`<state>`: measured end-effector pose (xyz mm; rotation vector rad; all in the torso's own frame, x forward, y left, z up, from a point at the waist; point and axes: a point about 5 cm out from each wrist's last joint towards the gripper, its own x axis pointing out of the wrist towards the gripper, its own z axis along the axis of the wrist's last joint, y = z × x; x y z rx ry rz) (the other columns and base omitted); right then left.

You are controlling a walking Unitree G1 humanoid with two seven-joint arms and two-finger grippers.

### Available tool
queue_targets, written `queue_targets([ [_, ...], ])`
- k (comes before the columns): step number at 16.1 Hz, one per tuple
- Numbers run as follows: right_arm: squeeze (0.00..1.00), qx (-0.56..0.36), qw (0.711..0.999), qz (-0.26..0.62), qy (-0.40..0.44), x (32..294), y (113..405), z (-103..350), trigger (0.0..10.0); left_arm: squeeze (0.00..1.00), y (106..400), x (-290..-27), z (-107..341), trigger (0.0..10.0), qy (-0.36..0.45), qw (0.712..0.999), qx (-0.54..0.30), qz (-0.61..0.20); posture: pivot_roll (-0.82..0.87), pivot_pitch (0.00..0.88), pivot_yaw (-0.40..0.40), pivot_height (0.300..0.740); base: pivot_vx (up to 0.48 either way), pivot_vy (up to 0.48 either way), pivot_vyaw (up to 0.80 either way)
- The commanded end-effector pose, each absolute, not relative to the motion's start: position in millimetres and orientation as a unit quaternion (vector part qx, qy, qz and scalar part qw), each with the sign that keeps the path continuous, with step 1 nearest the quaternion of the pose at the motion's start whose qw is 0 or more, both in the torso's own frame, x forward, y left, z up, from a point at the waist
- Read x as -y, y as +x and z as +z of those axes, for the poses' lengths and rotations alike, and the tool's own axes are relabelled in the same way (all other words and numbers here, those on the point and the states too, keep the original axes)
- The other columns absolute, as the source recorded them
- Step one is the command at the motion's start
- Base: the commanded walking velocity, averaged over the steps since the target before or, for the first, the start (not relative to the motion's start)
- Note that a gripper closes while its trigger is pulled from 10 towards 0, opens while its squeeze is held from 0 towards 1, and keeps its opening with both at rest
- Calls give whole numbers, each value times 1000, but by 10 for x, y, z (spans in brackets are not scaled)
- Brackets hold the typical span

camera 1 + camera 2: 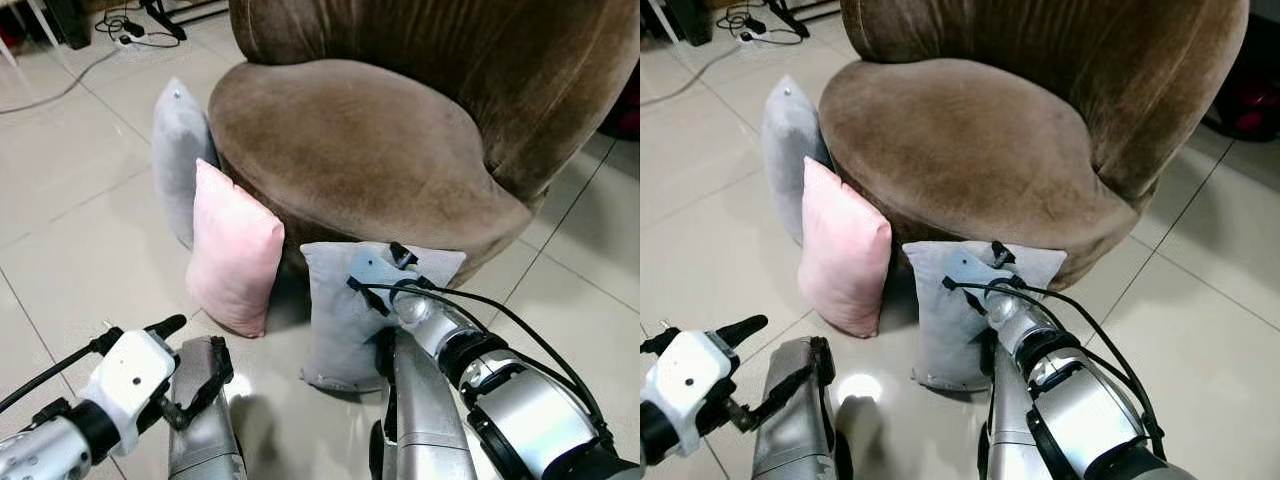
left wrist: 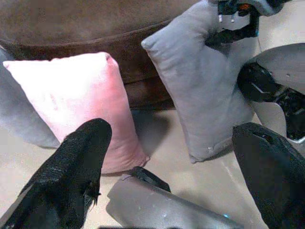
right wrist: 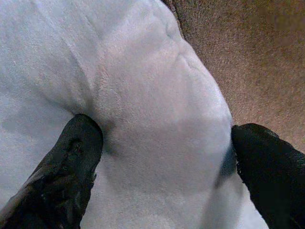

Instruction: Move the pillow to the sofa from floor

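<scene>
Left pincer (image 2: pixel 167 157): nearest to us, low at our left side; its two long black fingers are spread wide and hold nothing, and it hovers over the pale tiled floor (image 1: pixel 60 200), aimed toward the cushions.

Right pincer (image 3: pixel 164 143): at the end of our silver right arm, pushed against the top of the small pale-grey fabric pillow (image 1: pixel 345 310). One black finger (image 3: pixel 71 162) dents the cloth and the other sits at the pillow's far edge, so the fingers bracket a fold but are not yet closed on it (we judge this from the right wrist view).

Task pillow: it stands on the floor, leaning against the front base of the round brown velvet sofa chair (image 1: pixel 370 150), just in front of our right arm.

Other cushions: a pink rectangular fabric pillow (image 1: pixel 232 250) stands beside it to our left, also against the chair base; a taller grey pillow (image 1: pixel 178 160) stands behind the pink one.

Step in hand: we take this as the grasp, with the lift not yet begun.

Next move: we need to close the right fingers firmly on the gathered cloth, lift the pillow clear of the floor, then carry it up and forward onto the brown seat. Soft filling may slip from a shallow pinch, so a deep bite seems wise.
</scene>
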<state>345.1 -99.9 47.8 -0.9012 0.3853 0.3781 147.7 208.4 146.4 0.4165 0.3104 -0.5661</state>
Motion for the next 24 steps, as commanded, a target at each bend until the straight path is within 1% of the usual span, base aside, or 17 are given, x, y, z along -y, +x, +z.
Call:
queue_targets([
  [1, 0, -192, 861, 177, -436, 1011, 3427, 439, 10000, 0, 1425, -2084, 1514, 10000, 206, 924, -155, -284, 68, 198, -18, 476, 0, 0, 0],
  [2, 0, -194, 860, 179, -437, 1000, 3415, 424, 10000, 0, 1409, -2084, 1521, 10000, 206, 923, -156, -286, 69, 199, -16, 476, 0, 0, 0],
  [3, 0, -199, 859, 185, -434, 981, 3394, 398, 6078, 0, 1387, -2087, 1527, 10000, 206, 921, -160, -288, 71, 201, -8, 476, 0, 0, 0],
  [4, 0, -205, 856, 195, -432, 956, 3368, 367, 3216, 0, 1367, -2088, 1532, 10000, 208, 919, -163, -292, 72, 201, -3, 476, 0, 0, 0],
  [5, 0, -209, 854, 203, -431, 938, 3349, 346, 863, 0, 1355, -2089, 1536, 10000, 208, 918, -166, -294, 72, 201, -3, 476, 0, 0, 0],
  [6, 0, -213, 849, 212, -434, 919, 3334, 329, 0, 0, 1344, -2088, 1539, 10000, 208, 917, -168, -297, 73, 200, 1, 476, 0, 0, 0],
  [10, 0, -217, 842, 225, -440, 893, 3319, 314, 0, 0, 1323, -2072, 1553, 10000, 204, 915, -175, -302, 75, 196, -2, 476, 0, 0, 0],
  [15, 0, -224, 851, 219, -422, 877, 3327, 324, 0, 0, 1293, -2051, 1553, 10000, 189, 911, -184, -317, 78, 190, -4, 476, 0, 0, 0],
  [17, 0, -228, 855, 218, -411, 859, 3312, 309, 0, 0, 1207, -1979, 1524, 10000, 153, 901, -207, -348, 76, 181, -1, 476, 0, 0, 0],
  [20, 0, -230, 855, 219, -410, 861, 3287, 279, 0, 0, 1112, -1866, 1543, 10000, 106, 889, -215, -390, 72, 166, 0, 476, 0, 0, 0],
  [24, 0, -230, 856, 221, -407, 852, 3282, 276, 0, 0, 1136, -1877, 1525, 10000, 109, 887, -219, -390, 67, 153, 0, 476, 0, 0, 0],
])
